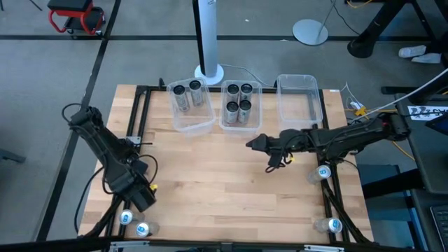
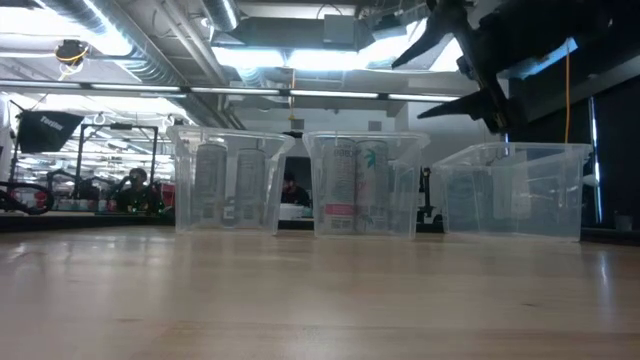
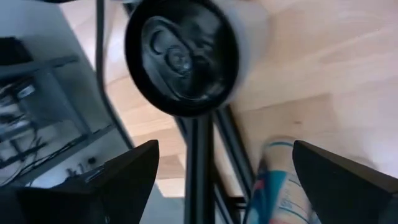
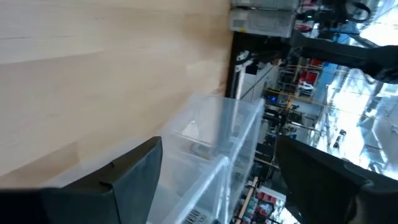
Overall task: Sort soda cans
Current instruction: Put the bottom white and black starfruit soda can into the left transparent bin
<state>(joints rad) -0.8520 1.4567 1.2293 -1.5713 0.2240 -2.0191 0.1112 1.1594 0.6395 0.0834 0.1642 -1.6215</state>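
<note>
Plainly, the left gripper's (image 3: pixel 217 180) fingers (image 3: pixel 118 180) stood wide and empty at the lower left of the high view, hanging over two soda cans (image 1: pixel 134 223) near the desk's (image 1: pixel 210 182) bottom-left corner; its wrist view looked onto a dark-topped can (image 3: pixel 183 56). The right gripper's (image 1: pixel 250 144) fingers were also spread, holding nothing, at centre right just below the bins. Six cans stood sorted in the two left bins (image 1: pixel 190 105), the right bin (image 1: pixel 299 98) looked empty, and two more cans (image 1: pixel 323 172) lay at the lower right. These cans would likely be light, stiff yet dentable, with slick round sides; I judged a grip across the middle of the body safest.
</note>
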